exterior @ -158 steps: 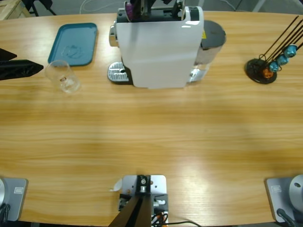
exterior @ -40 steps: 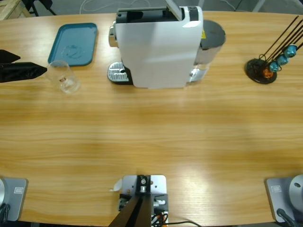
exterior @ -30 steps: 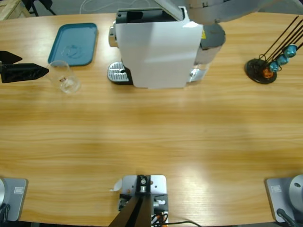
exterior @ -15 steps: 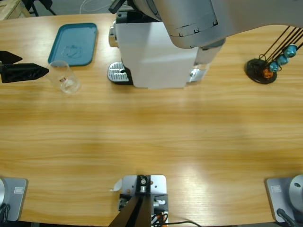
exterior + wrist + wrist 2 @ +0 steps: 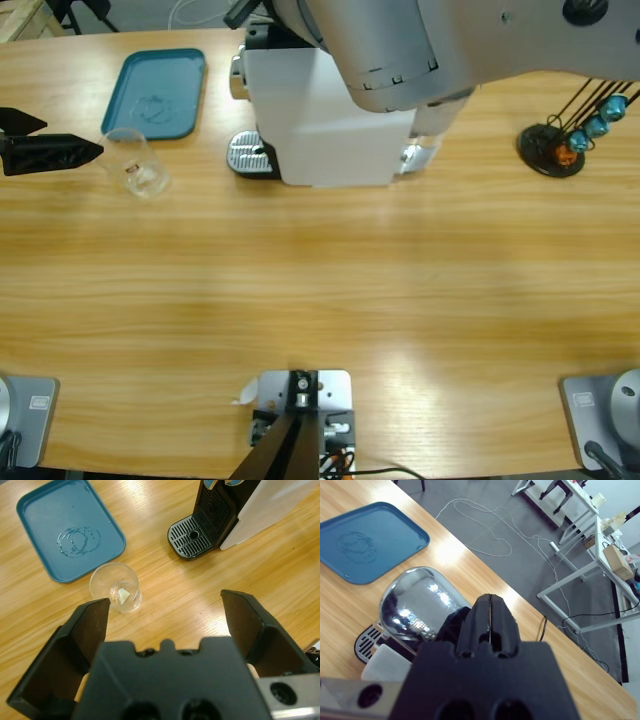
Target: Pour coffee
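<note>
High view: the left gripper (image 5: 60, 152) comes in from the left edge, its tip just beside a clear glass (image 5: 135, 163) standing on the table (image 5: 320, 290) below a teal tray (image 5: 155, 92). The left wrist view shows that gripper (image 5: 165, 600) with jaws spread wide and holding nothing; the glass (image 5: 116, 586) sits ahead between them, untouched. No coffee shows in it, only a small pale speck at its bottom. Wet rings mark the tray (image 5: 30, 510).

A white coffee machine (image 5: 330, 135) stands at the table's far middle, its drip grate (image 5: 190, 535) facing the tray. A big silver arm (image 5: 440, 40) covers its top. In the right wrist view the right gripper (image 5: 490, 612) has jaws pressed together above the machine's chrome top (image 5: 415, 602), gripping nothing.

A capsule rack (image 5: 570, 130) stands at the right. No readable writing shows anywhere.
</note>
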Robot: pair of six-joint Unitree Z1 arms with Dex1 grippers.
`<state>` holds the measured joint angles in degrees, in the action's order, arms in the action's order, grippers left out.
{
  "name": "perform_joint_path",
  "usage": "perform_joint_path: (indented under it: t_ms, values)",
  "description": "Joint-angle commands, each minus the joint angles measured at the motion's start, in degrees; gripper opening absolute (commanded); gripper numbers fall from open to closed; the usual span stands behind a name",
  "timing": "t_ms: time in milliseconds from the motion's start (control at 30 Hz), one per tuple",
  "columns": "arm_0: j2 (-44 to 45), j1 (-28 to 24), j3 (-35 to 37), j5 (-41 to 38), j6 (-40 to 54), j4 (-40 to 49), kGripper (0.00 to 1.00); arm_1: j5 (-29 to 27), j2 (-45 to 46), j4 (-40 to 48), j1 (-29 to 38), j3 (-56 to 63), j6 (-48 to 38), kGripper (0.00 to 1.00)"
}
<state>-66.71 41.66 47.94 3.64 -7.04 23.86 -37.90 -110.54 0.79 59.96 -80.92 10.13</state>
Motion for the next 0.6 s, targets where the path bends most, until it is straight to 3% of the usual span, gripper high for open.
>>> perform_joint_path:
  t_ms: [33, 600]
  values:
    - [-0.89, 0.44, -1.98, -0.91, 0.43, 0.91, 0.964, 3.68, -10.18, 1.08, 3.48, 7.46, -2.09, 0.0]
    - [-0.14, 0.44, -1.92, -0.91, 0.37, 1.31, 0.964, 5.05, -10.89, 0.48, 4.2, 10.71, -5.43, 0.0]
